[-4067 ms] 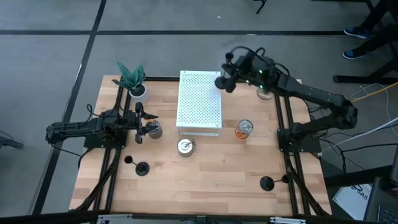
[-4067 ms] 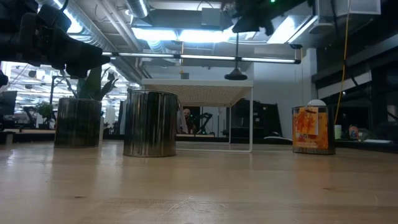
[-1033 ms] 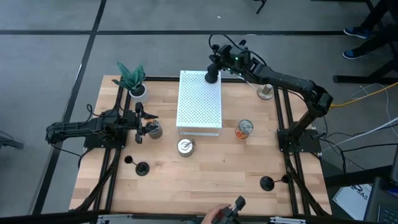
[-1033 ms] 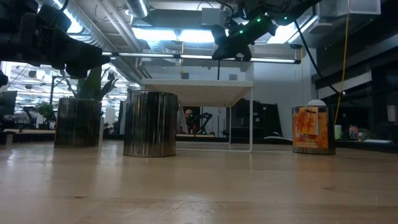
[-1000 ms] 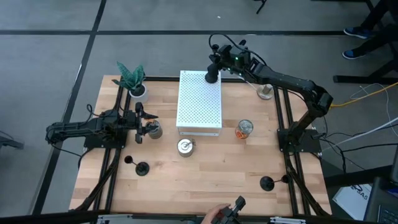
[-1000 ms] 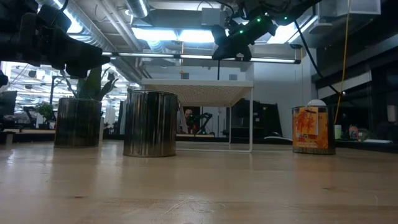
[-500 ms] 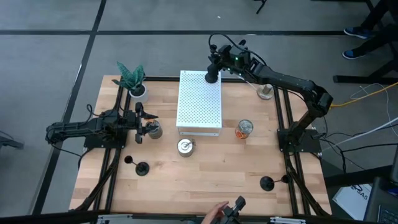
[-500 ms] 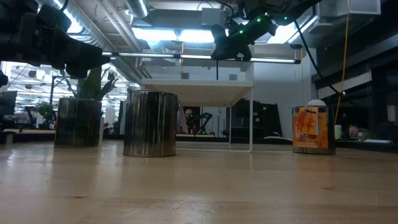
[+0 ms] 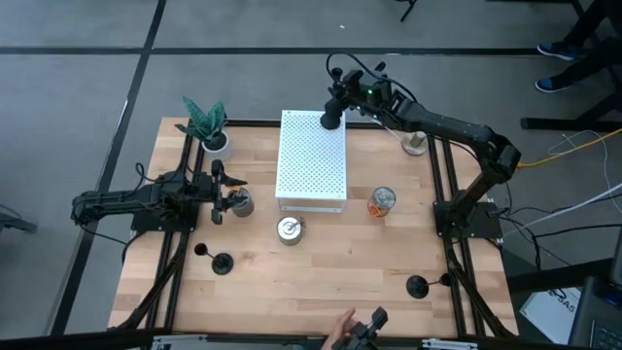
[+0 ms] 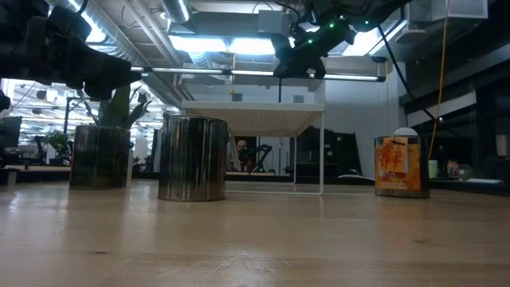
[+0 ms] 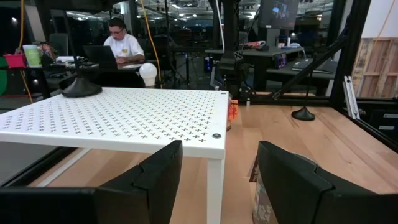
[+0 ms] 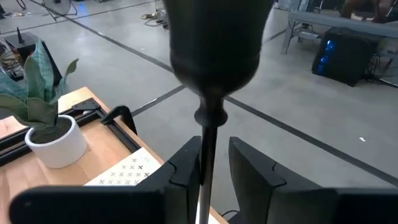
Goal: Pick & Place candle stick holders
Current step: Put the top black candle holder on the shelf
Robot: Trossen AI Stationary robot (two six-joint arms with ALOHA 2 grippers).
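While no writing reads (orange can (image 9: pixel 382 202) blurred), right tool (image 12: pixel 208 169) loosely straddles candlestick stem (image 12: pixel 207 152).

- Counter (image 9: pixel 321 262): pale wood, smooth, faint sheen.
- Shelf (image 9: pixel 312 160): white perforated metal, matt.
- Tin (image 10: pixel 192 158): brushed silver metal, glossy.
- Candlestick (image 12: pixel 212 68): black, matt, probably metal.
- Pot (image 12: pixel 55 144): white, smooth, perhaps ceramic.
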